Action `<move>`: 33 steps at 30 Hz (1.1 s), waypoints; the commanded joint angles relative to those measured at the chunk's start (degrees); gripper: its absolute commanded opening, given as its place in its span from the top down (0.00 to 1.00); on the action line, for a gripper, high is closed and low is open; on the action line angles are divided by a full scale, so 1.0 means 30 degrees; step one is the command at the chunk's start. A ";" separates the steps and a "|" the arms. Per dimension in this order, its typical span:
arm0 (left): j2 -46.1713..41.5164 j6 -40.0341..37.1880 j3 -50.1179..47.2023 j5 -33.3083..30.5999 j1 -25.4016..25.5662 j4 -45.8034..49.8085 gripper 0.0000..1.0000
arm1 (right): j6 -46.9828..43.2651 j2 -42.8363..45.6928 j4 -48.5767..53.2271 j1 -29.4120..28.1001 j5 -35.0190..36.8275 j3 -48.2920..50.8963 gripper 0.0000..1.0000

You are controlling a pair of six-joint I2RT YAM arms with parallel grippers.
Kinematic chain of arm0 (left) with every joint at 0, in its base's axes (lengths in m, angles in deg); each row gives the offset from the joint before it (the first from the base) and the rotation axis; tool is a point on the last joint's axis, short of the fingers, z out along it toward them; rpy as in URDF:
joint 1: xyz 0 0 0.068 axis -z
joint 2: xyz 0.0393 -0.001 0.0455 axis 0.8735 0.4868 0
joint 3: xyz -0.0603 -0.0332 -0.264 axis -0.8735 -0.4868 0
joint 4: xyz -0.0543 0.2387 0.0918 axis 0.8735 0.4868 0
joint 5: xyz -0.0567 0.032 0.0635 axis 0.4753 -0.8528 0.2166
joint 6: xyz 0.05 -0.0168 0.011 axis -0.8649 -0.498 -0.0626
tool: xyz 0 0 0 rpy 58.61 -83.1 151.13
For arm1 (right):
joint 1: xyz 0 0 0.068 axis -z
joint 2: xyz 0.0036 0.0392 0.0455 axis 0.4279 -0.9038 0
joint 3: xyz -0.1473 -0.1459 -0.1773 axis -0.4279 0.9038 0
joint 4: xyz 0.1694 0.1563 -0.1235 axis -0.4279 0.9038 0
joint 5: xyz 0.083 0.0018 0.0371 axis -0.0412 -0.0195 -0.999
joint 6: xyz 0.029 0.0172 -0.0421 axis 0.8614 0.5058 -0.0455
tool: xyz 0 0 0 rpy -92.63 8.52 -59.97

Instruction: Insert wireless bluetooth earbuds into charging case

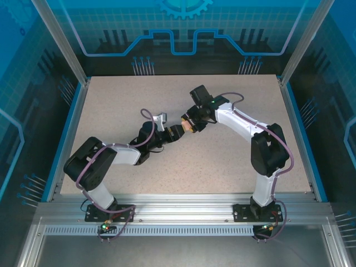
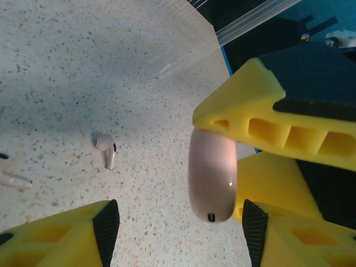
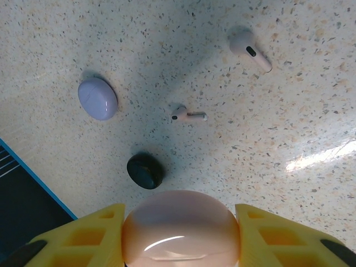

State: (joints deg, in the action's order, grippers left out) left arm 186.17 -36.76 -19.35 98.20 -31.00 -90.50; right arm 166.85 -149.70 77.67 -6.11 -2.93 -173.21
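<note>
Lavender case (image 3: 98, 99), black case (image 3: 145, 171), loose earbuds (image 3: 189, 116) beneath pink case (image 3: 181, 228).

The 2 arms reach inward, left pincer (image 2: 179, 225) spread wide, right pincer (image 1: 190, 125) clamped on a pink case (image 3: 181, 228).

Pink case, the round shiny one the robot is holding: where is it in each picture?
Top external: the pink case is mid-table, where the two arms' tips meet.
Left wrist: the pink case is right of centre, under a yellow finger.
Right wrist: the pink case is bottom centre, squeezed between two yellow fingers.
Shared landmark: the speckled table beneath it.
</note>
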 commanded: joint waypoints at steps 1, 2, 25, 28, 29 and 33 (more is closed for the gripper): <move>0.0413 0.0018 0.0599 0.0025 0.0143 -0.0855 0.39 | 0.0301 -0.0287 0.0209 -0.0391 -0.0140 -0.0189 0.66; 0.0489 0.0055 0.0659 0.0025 0.0126 -0.0922 0.40 | 0.0315 -0.0290 0.0169 -0.0435 -0.0171 -0.0217 0.66; 0.1206 0.0196 0.1008 -0.0358 0.0122 -0.1358 0.69 | 0.0388 -0.0516 -0.0055 -0.0607 -0.0376 -0.0337 0.67; 0.1254 0.0254 0.0989 -0.0372 0.0151 -0.1371 0.75 | 0.0432 -0.0465 -0.0127 -0.0624 -0.0362 -0.0305 0.67; 0.1257 0.0296 0.0961 -0.0392 0.0139 -0.1378 0.78 | 0.0454 -0.0464 -0.0155 -0.0635 -0.0344 -0.0305 0.67; 0.1281 0.0422 0.0960 -0.0298 0.0159 -0.1360 0.97 | 0.0505 -0.0521 -0.0358 -0.0652 -0.0408 -0.0335 0.66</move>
State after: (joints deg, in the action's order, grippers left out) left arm 189.25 -35.09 -17.19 97.92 -30.91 -93.73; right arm 167.24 -150.68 76.79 -7.25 -2.71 -173.21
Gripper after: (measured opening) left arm 0.227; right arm 0.429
